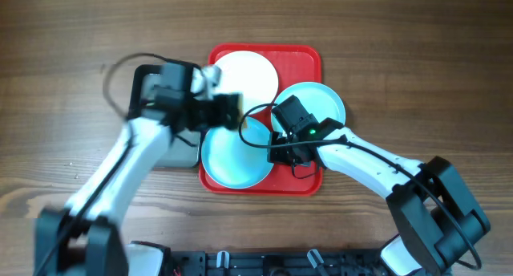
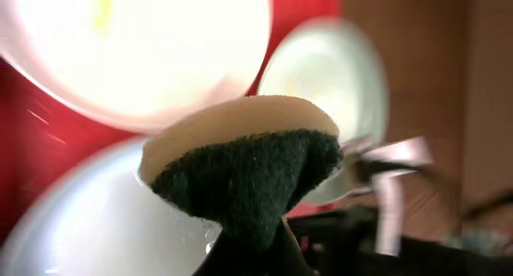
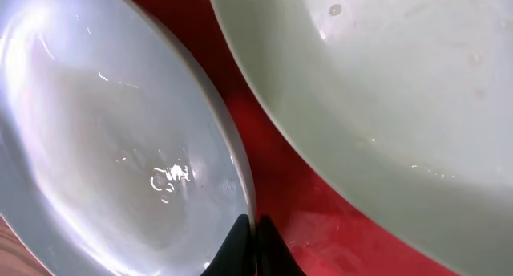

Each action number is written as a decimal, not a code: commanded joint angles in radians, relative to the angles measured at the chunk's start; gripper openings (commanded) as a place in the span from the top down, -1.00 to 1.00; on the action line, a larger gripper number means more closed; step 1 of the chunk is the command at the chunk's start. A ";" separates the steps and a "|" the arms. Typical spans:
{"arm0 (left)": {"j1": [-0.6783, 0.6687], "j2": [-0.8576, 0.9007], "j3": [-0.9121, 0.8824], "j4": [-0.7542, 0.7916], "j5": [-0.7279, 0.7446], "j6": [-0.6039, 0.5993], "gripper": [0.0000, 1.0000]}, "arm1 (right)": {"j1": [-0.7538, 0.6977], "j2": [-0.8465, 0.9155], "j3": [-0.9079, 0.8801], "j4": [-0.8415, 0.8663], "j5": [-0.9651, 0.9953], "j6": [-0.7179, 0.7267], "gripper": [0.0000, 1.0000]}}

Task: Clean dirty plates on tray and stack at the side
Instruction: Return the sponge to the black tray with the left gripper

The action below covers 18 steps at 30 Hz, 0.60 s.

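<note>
- While the left gripper (image 1: 231,109) pinches a cream sponge with a dark green scouring face (image 2: 244,168), you have it over the seam between two plates on the red rectangular plastic tray (image 1: 304,59).
- The white round plastic plate (image 1: 248,75) lies just ahead of the sponge, towards the tray's far end. The lower aqua-blue round plastic plate (image 1: 232,156) lies just below and behind it, at the near end.
- Plates are round, so no long axis matters. What counts is which side of that seam you drop to.
- Your right gripper (image 3: 250,236) has its fingers pressed together, tips at the rim of the lower aqua-blue plate, in the red gap between it and the right aqua-blue round plastic plate (image 1: 321,103). You cannot tell whether the rim is caught between the fingers.
- That right plate overhangs the tray's right edge and is well apart from the sponge.
- Judging from this, the left arm is nearer for scrubbing either left-hand plate. The right arm is placed to steady the lower one, so lowering the sponge back onto it looks the shorter move.
</note>
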 commanded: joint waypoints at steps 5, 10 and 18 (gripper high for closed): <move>0.167 -0.141 0.018 -0.133 -0.326 0.092 0.92 | 0.007 0.013 0.006 0.007 -0.025 0.000 0.92; 0.227 -0.112 -0.010 -0.167 -0.583 0.147 0.92 | 0.007 0.013 0.006 0.007 -0.024 0.000 0.92; 0.256 0.033 -0.024 -0.022 -0.594 0.197 0.92 | 0.007 0.013 0.006 0.007 -0.024 0.000 0.91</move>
